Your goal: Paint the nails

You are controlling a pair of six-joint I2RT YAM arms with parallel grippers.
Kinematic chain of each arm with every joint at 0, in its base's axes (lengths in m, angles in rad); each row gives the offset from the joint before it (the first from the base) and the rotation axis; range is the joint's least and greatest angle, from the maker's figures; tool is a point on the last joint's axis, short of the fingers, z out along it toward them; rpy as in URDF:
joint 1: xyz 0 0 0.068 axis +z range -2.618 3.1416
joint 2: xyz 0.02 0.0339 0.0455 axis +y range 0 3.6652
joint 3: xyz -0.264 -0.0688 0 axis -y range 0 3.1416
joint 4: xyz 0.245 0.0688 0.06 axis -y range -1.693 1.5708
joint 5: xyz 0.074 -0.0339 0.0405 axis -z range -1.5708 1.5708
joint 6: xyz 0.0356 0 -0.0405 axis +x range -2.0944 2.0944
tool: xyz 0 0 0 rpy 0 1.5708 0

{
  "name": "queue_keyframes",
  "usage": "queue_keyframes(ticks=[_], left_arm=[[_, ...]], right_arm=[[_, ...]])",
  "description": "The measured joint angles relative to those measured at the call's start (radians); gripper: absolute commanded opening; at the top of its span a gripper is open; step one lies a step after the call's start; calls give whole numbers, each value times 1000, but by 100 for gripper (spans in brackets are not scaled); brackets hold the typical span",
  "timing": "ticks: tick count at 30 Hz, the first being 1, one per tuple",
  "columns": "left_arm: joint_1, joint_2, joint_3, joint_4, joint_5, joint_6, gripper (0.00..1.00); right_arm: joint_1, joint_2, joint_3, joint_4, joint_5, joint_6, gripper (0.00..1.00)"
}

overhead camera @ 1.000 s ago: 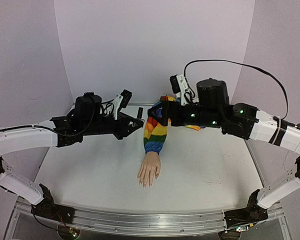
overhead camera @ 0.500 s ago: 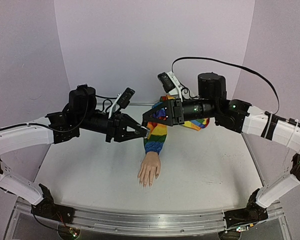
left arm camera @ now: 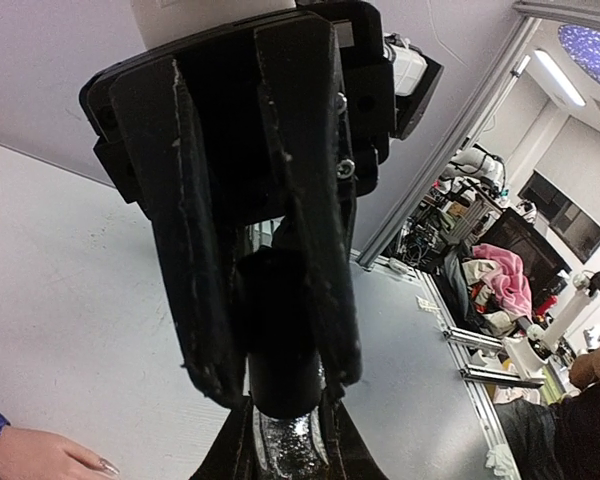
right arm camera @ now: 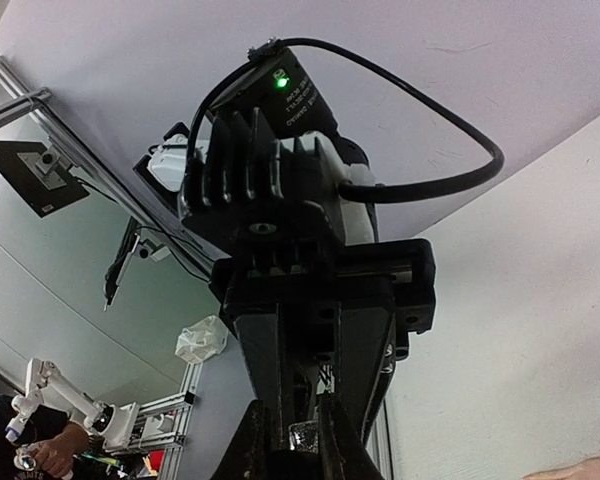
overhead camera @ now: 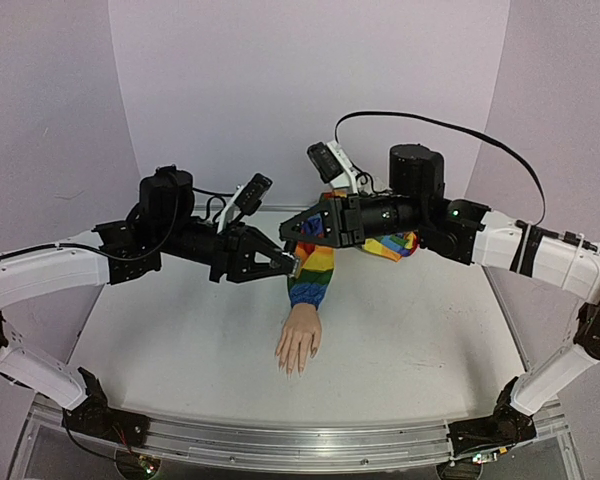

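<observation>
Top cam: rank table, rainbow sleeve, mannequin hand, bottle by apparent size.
1. table
2. rainbow sleeve, partly covered by the right arm
3. mannequin hand
4. bottle, only a sliver shows, so its full size is unclear

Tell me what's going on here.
The arms meet in mid-air by the rainbow sleeve. The left arm has its jaws shut on a small glittery bottle; the right arm grips its black cap, probably to unscrew it. The mannequin hand lies flat on the table, nails not yet reached.
</observation>
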Motion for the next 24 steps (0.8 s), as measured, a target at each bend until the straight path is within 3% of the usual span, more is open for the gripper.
queue_keyframes(ticks=[3,8,12,16,19,23,24], left_arm=[[-1,0,0,-8,-79,15,0],[-23,3,0,-60,-392,97,0],[-49,74,46,-86,-662,191,0],[-72,196,129,-89,-836,252,0],[-77,259,151,-87,-896,261,0],[-77,282,151,-88,-901,242,0],[-77,282,151,-87,-892,236,0]], right_arm=[[-10,-1,-19,21,27,-3,0],[-17,-2,-64,38,238,-10,0],[40,-2,-68,-10,630,13,0],[103,27,-63,-42,1021,94,0],[131,80,-32,-83,1200,142,0],[150,119,2,-128,1287,166,1],[153,119,5,-138,1295,166,12]])
